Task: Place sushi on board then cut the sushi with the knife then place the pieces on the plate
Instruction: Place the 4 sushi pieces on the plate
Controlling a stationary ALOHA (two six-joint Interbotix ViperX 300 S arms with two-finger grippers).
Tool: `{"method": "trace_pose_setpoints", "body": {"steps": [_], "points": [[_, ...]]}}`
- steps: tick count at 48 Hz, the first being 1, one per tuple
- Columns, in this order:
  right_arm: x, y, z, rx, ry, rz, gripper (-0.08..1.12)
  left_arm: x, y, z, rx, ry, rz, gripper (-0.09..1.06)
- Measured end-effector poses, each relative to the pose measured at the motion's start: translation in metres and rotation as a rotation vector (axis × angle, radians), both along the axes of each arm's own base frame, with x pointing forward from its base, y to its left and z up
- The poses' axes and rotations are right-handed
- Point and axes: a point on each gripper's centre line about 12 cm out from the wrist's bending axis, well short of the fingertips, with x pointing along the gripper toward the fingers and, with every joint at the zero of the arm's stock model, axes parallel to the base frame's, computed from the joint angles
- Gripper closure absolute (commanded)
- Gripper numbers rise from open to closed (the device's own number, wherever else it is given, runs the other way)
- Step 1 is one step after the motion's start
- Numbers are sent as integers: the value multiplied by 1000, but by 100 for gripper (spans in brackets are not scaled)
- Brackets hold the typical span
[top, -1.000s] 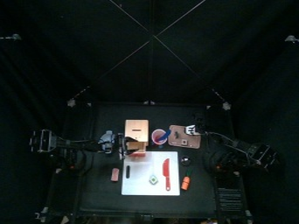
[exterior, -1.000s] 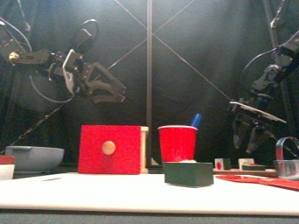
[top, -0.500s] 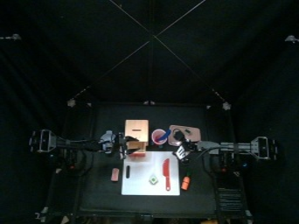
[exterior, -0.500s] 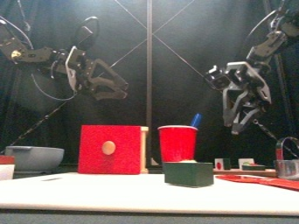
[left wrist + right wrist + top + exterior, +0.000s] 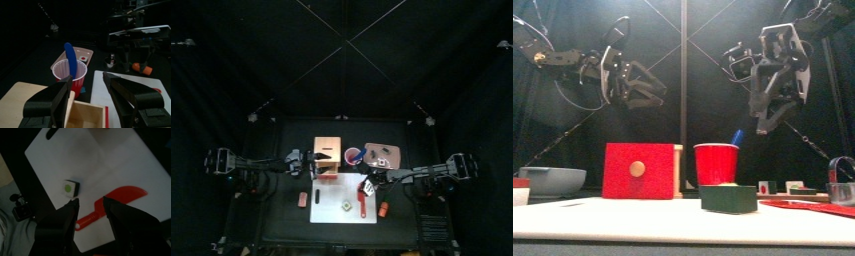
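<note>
Quick count: several sushi (image 5: 69,187) blocks that I can see, one of them, dark green, sitting on the white cutting board (image 5: 329,213). The others are on the pink tray (image 5: 804,206), which is over at the right. There are two knives. The blue knife (image 5: 69,57) is standing in the red cup (image 5: 718,165), and the red knife (image 5: 119,199) is lying flat on the board right next to the sushi, not touching it. There's also one wooden box (image 5: 643,171) with the red front, just beside the cup.

The right gripper (image 5: 90,201) hangs well above the board, over the red knife's blade end. Its jaws are spread fairly wide with nothing between them, and it isn't touching anything. The left gripper (image 5: 87,77) is up over the box near the cup, jaws also spread and empty.
</note>
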Motion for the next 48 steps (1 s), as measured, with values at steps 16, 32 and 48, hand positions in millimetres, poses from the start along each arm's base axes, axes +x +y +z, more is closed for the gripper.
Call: {"method": "trace_pose_setpoints", "body": {"steps": [16, 32, 48], "points": [[37, 36, -24, -371, 103, 358, 23, 0, 0, 0, -5, -1, 3, 9], [69, 40, -19, -478, 109, 420, 23, -1, 5, 1, -40, -13, 42, 9], [66, 35, -24, -524, 222, 530, 22, -2, 19, 8, -67, -69, 113, 9]]}}
